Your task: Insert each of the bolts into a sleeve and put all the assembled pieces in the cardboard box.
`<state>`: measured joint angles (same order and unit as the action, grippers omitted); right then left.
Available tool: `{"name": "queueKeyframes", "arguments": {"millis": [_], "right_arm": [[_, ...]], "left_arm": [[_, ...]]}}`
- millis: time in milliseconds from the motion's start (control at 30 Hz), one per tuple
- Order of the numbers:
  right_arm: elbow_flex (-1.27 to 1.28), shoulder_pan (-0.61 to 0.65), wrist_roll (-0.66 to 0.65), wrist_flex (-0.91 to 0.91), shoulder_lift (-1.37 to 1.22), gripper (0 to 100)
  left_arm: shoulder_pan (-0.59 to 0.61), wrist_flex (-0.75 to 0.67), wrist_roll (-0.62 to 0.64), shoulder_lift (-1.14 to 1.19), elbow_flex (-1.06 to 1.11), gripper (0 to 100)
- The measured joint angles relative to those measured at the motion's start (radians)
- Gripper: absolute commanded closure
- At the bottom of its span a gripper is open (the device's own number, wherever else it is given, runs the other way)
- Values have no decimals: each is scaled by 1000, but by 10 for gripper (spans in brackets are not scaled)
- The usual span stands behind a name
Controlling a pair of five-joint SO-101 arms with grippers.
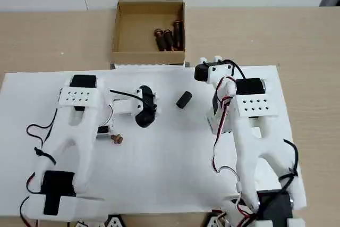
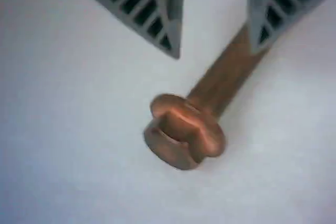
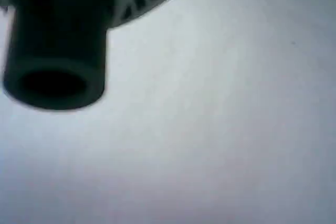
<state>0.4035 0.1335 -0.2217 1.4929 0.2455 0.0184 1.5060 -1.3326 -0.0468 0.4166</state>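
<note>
Picking-up-bolt step going on. Left claw (image 2: 215,48) wide open, holding nothing, hanging over stem of bolt (image 2: 184,135) lying on white sheet (image 1: 159,174), left of middle. Sleeve (image 1: 184,100) lying to right. Next, I think: squeezing stem, lifting.

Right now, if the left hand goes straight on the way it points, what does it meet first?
Probably the bolt: its shank lies right ahead of the left hand, on the white sheet.
</note>
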Motion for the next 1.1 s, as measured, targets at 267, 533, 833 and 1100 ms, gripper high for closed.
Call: {"name": "queueKeyframes", "arguments": {"millis": [267, 533, 833, 1100], "right_arm": [[0, 0, 0, 0, 0, 992], [0, 51, 0, 0, 0, 992], [0, 68, 0, 0, 0, 992], [0, 69, 0, 0, 0, 992]], "left_arm": [[0, -29, -8, 0, 64, 913], [-3, -124, -8, -5, 117, 913], [-28, -172, -8, -2, 141, 915], [-60, -181, -8, -2, 189, 983]]}}
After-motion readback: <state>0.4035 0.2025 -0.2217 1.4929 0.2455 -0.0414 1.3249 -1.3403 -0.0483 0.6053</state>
